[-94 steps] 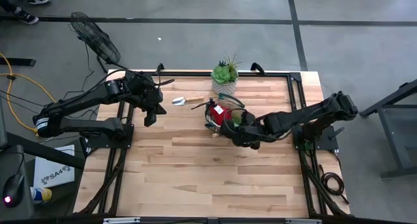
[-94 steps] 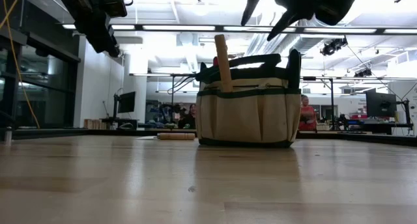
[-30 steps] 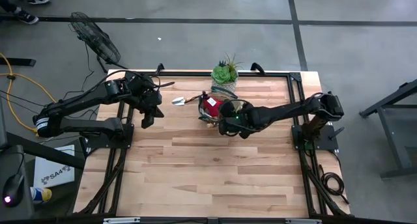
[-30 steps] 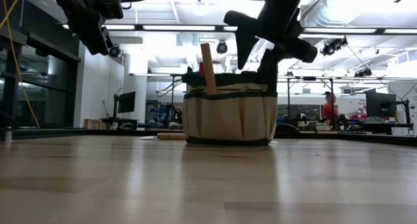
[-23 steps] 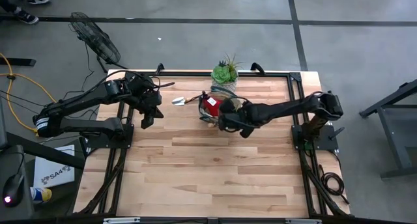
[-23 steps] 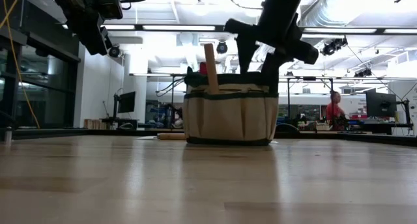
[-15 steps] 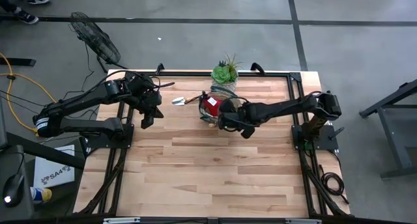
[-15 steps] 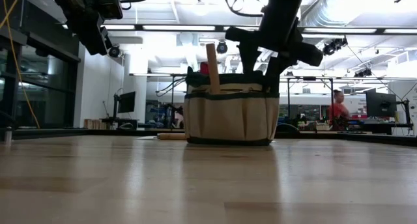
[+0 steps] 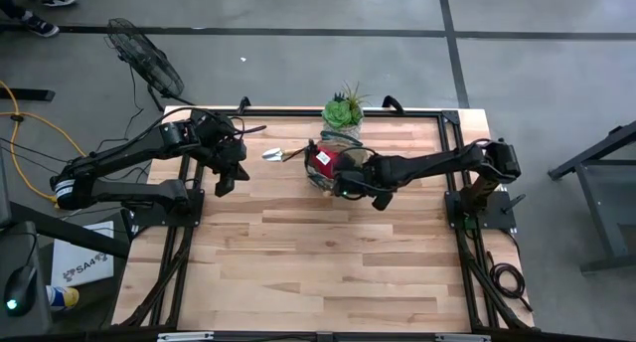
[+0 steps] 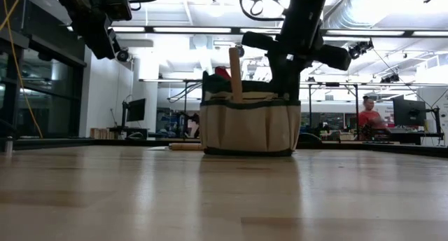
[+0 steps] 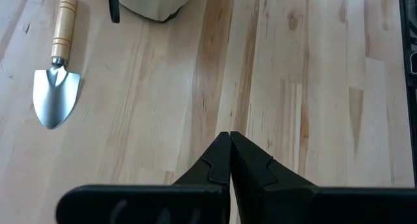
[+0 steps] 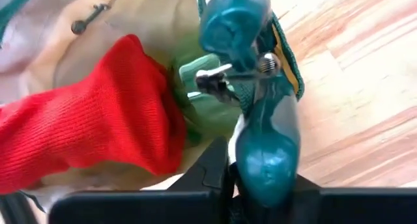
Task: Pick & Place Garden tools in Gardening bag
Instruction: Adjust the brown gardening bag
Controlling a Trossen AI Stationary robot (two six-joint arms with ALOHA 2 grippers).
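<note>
- Reaching over the gardening bag (image 9: pixel 336 168) at upper centre of the high view, the right gripper (image 12: pixel 229 178) has its jaws clenched on a teal tool (image 12: pixel 251 97), apparently the spray bottle or shear handles, held right at the bag's mouth; which of the two cannot be told.
- Judged from this pose, the tool is kept at the opening so it can be let go inside, beside the red piece (image 12: pixel 85 129) already in the bag.
- A wooden handle (image 10: pixel 235 74) stands up from the bag in the low view, presumably a tool already stowed.
- One trowel (image 11: pixel 57 81) lies flat on the desk (image 9: pixel 298 253) just left of the bag, blade away from it, not yet packed.
- The left gripper (image 11: pixel 229 155) waits at upper left of the high view, jaws shut on nothing, above bare wood near the trowel.
- A green succulent (image 9: pixel 343 111) in its pot sits at the desk's far edge, just above the bag in the high view.
- The surface is pale butcher-block wood in a dark frame; beyond it the low view shows a bright workshop hall with ceiling lights, and a person in red (image 10: pixel 369 117) at far right.
</note>
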